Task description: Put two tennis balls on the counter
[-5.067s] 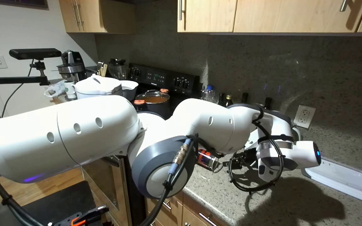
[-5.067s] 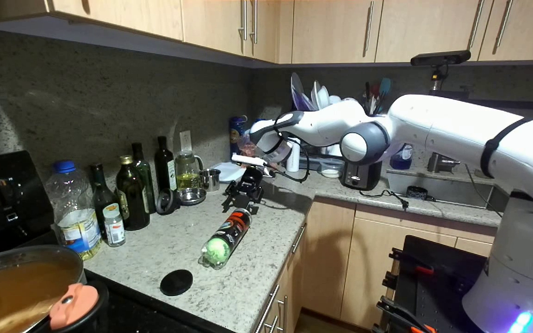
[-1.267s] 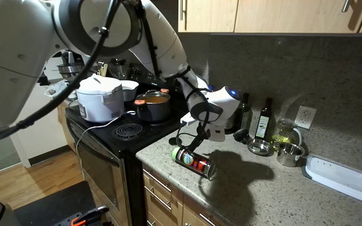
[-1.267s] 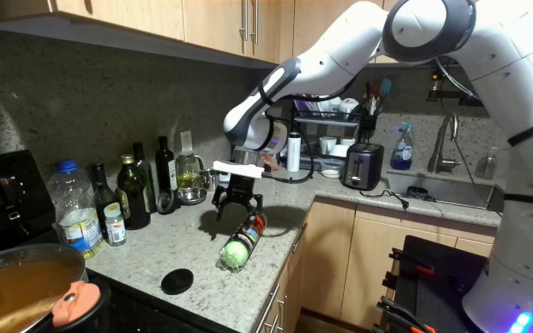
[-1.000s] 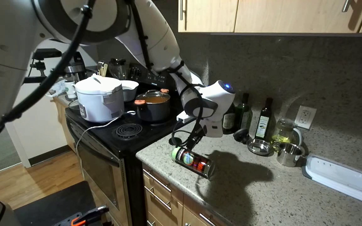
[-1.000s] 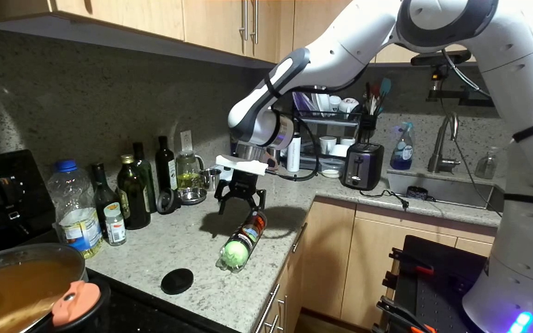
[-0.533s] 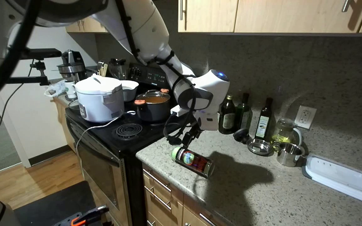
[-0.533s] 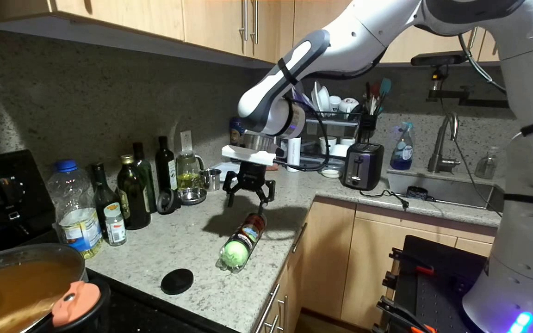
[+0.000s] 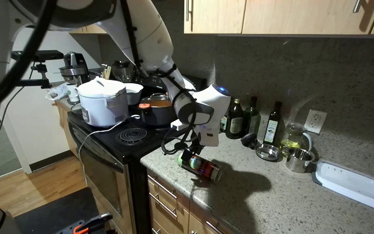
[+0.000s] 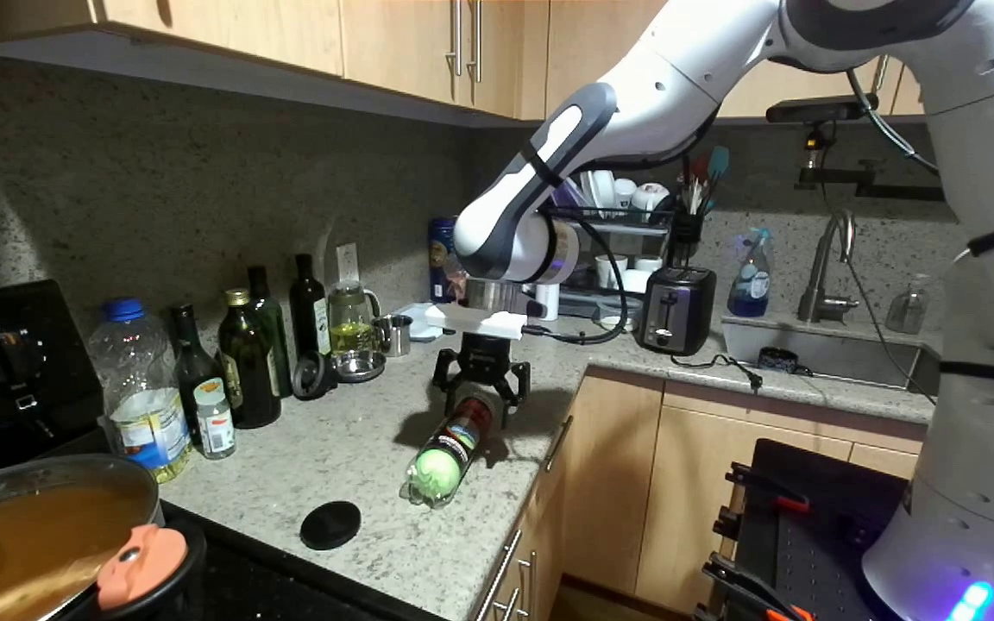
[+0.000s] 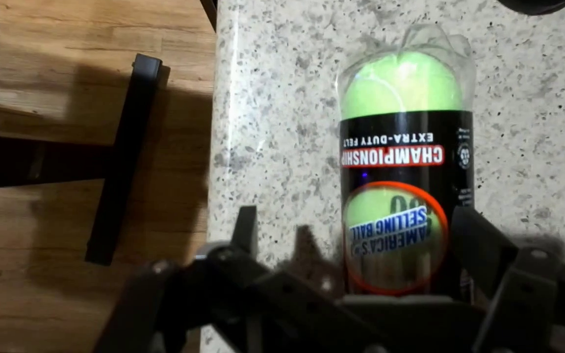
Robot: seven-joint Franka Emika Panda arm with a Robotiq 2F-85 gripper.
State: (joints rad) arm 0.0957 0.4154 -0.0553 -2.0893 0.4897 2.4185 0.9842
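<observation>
Two tennis balls sit inside a clear can [image 10: 467, 427] with a black and red label that lies on its side on the counter [image 10: 385, 539]. One ball [image 11: 402, 86] fills the can's closed end; it shows bright green in both exterior views [image 10: 438, 473] [image 9: 180, 159]. The second ball [image 11: 378, 208] shows through the label's round window in the wrist view. My gripper [image 10: 478, 416] is open and low over the can, pointing down. One finger [image 11: 246, 228] stands left of the can with a gap; the other [image 11: 478, 245] is at its right side, contact unclear.
A black round lid [image 10: 330, 525] lies on the counter near the stove. Bottles [image 10: 247, 366], a metal bowl [image 10: 359, 366] and a metal cup [image 10: 392, 335] stand along the back wall. A pot [image 9: 158, 112] and a white cooker [image 9: 103, 102] are on the stove. The counter's front edge is close to the can.
Five seconds ago my gripper was low at the can's end; it has since risen and moved above the can. In the last half second it has come down around the can. The can has shifted slightly.
</observation>
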